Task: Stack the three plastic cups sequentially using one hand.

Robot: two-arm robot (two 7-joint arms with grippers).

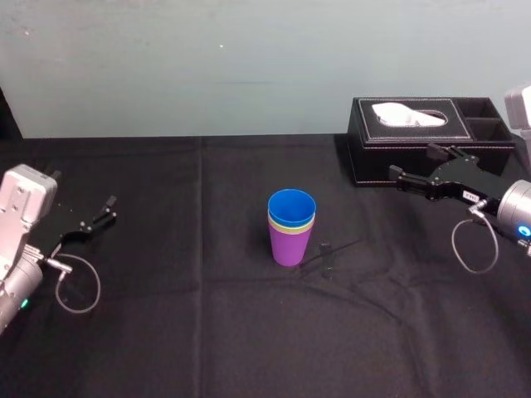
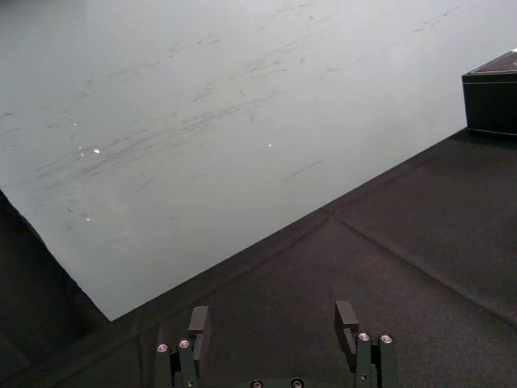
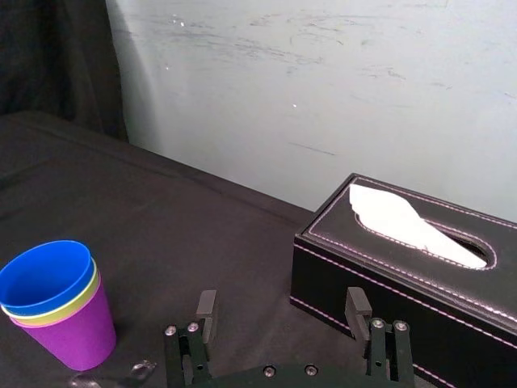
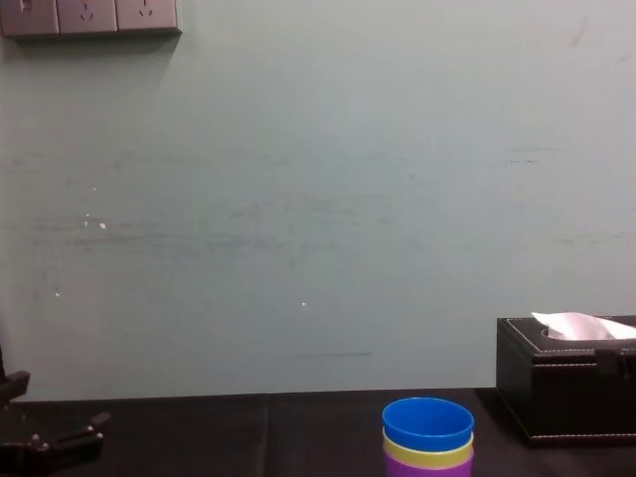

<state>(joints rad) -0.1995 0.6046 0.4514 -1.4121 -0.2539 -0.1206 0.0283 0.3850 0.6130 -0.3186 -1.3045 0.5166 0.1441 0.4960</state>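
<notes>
Right tool (image 1: 412,166) is hanging open and empty by the tissue box (image 1: 415,137). The three plastic cups (image 1: 291,236) are standing nested at the middle of the surface (image 1: 207,332), leftward of it and farther from the open left tool (image 1: 98,214).

Of the three cups, the blue cup (image 1: 291,204) is bright and plain, the yellow-green cup (image 1: 292,225) shows as a thin band, and the purple cup (image 1: 289,246) is solid violet. The surface (image 1: 182,332) wears plain black cloth. The tissue box (image 1: 373,157) is black with pale stitching along its edges, and its tissue (image 1: 405,115) is white. The left end effector (image 1: 106,209) and right end effector (image 1: 412,163) are black. The wall (image 1: 249,66) is pale grey-green, faintly scuffed.
</notes>
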